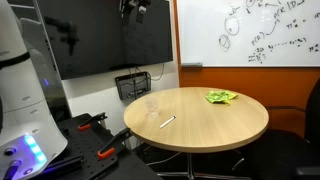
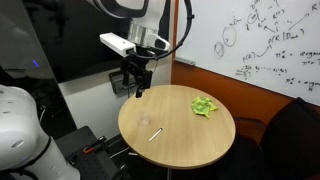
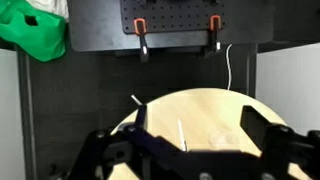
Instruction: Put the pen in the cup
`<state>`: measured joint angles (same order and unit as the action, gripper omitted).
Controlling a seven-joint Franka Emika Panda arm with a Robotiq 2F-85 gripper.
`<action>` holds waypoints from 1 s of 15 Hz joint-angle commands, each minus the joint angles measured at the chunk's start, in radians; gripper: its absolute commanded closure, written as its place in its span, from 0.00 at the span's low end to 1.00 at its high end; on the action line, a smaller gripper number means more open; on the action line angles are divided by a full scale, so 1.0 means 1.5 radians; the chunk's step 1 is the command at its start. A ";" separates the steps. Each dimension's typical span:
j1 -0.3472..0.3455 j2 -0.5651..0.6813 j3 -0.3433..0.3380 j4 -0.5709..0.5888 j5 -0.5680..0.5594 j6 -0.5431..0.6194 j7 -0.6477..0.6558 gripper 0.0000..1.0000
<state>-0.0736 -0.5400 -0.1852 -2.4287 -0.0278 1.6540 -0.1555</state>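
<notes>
A white pen [image 1: 167,121] lies flat on the round wooden table [image 1: 215,125]. A clear cup [image 1: 152,103] stands upright just beyond it. Both also show in an exterior view, the pen [image 2: 156,133] with the cup [image 2: 146,122] beside it. My gripper [image 2: 138,85] hangs high above the table's near-left edge, open and empty. In the wrist view the pen [image 3: 182,135] and the faint cup [image 3: 222,137] lie far below, between my spread fingers [image 3: 197,125]. Only the gripper's lower tip [image 1: 135,8] shows at the top edge of an exterior view.
A green crumpled cloth [image 1: 221,97] lies on the table's far side. A whiteboard [image 1: 250,30] and a dark screen [image 1: 105,35] line the wall. A black pegboard with orange clamps [image 3: 175,25] sits on a raised black bench by the table. A white robot base [image 1: 20,90] stands nearby.
</notes>
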 commanded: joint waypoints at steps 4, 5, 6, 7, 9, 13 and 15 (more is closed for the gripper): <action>-0.007 0.008 0.006 -0.008 0.007 0.026 -0.004 0.00; -0.006 0.009 0.014 -0.026 0.006 0.073 0.009 0.00; -0.002 0.016 0.017 -0.039 0.013 0.111 0.013 0.00; 0.003 0.027 0.020 -0.061 0.032 0.174 0.022 0.00; 0.013 0.066 0.038 -0.100 0.053 0.297 0.035 0.00; 0.033 0.191 0.081 -0.146 0.055 0.513 0.069 0.00; 0.039 0.261 0.103 -0.144 0.042 0.590 0.100 0.00</action>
<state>-0.0183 -0.2573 -0.0665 -2.6581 0.0537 2.4172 -0.0673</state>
